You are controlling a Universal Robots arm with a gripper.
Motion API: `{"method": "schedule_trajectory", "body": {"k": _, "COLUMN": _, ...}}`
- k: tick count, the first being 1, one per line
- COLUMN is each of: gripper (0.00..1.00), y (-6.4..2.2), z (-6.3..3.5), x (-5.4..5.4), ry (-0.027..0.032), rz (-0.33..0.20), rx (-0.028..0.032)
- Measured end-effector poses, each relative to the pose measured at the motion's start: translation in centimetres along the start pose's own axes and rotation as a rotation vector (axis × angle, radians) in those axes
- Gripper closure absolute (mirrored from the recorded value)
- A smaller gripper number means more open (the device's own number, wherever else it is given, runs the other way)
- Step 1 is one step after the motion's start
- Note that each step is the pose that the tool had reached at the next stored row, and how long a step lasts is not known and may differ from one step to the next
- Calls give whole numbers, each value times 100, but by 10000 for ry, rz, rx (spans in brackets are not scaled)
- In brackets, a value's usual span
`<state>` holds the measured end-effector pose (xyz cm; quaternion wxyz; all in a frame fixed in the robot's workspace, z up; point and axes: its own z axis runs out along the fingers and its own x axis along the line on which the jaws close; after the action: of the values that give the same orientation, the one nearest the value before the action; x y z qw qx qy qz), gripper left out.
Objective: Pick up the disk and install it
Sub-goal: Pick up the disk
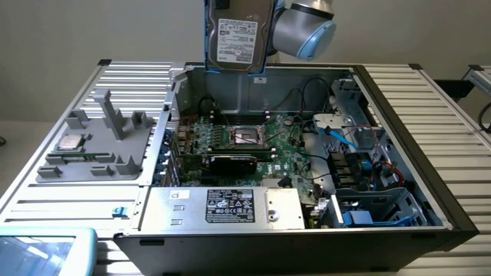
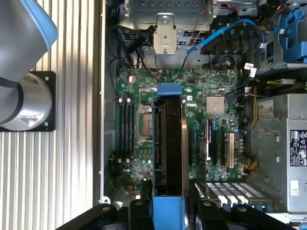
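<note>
The disk (image 1: 236, 37), a silver-grey hard drive with a white label and blue rails, hangs upright high above the back wall of the open computer case (image 1: 399, 144). In the wrist view the disk (image 2: 169, 143) appears edge-on, with a blue tab at each end, over the motherboard (image 2: 216, 139). My gripper (image 2: 169, 212) is shut on it, one black finger (image 2: 142, 207) on each side. The arm's round grey and blue joint (image 1: 304, 29) sits just beside the disk on the exterior view's right.
Inside the case lie the motherboard (image 1: 253, 144), a silver power supply with a black label (image 1: 230, 206), cables and a metal drive cage (image 1: 376, 207). A grey fixture tray (image 1: 100, 149) on the exterior view's left holds a small square processor chip (image 1: 71, 142).
</note>
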<state>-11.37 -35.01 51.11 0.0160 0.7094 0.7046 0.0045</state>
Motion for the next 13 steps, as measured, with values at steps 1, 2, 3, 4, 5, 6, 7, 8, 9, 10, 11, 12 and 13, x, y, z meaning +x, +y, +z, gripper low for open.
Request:
{"method": "schedule_trajectory", "body": {"k": 1, "gripper": 63, "y": 27, "z": -2, "x": -12, "ry": -1, "rz": 0, "rx": 12}}
{"method": "schedule_trajectory", "body": {"k": 2, "gripper": 63, "y": 53, "z": -4, "x": -25, "ry": -1, "rz": -1, "rx": 24}}
{"method": "schedule_trajectory", "body": {"k": 3, "gripper": 63, "y": 78, "z": -6, "x": -39, "ry": -1, "rz": -1, "rx": 36}}
{"method": "schedule_trajectory", "body": {"k": 4, "gripper": 63, "y": 96, "z": -8, "x": -51, "ry": -1, "rz": -1, "rx": 47}}
{"method": "schedule_trajectory", "body": {"k": 5, "gripper": 63, "y": 111, "z": -10, "x": -64, "ry": -1, "rz": -1, "rx": 60}}
{"method": "schedule_trajectory", "body": {"k": 6, "gripper": 63, "y": 125, "z": -12, "x": -80, "ry": -1, "rz": -1, "rx": 73}}
{"method": "schedule_trajectory", "body": {"k": 7, "gripper": 63, "y": 137, "z": -13, "x": -95, "ry": -1, "rz": -2, "rx": 84}}
{"method": "schedule_trajectory", "body": {"k": 8, "gripper": 63, "y": 148, "z": -16, "x": -113, "ry": -2, "rz": -2, "rx": 98}}
{"method": "schedule_trajectory", "body": {"k": 9, "gripper": 63, "y": 159, "z": -19, "x": -134, "ry": -1, "rz": -2, "rx": 113}}
{"method": "schedule_trajectory", "body": {"k": 10, "gripper": 63, "y": 170, "z": -23, "x": -158, "ry": -1, "rz": -2, "rx": 131}}
{"method": "schedule_trajectory", "body": {"k": 11, "gripper": 63, "y": 182, "z": -26, "x": -183, "ry": -1, "rz": -2, "rx": 150}}
{"method": "schedule_trajectory", "body": {"k": 12, "gripper": 63, "y": 194, "z": -31, "x": -208, "ry": -2, "rz": -4, "rx": 170}}
{"method": "schedule_trajectory", "body": {"k": 13, "gripper": 63, "y": 206, "z": -34, "x": -233, "ry": -2, "rz": -3, "rx": 189}}
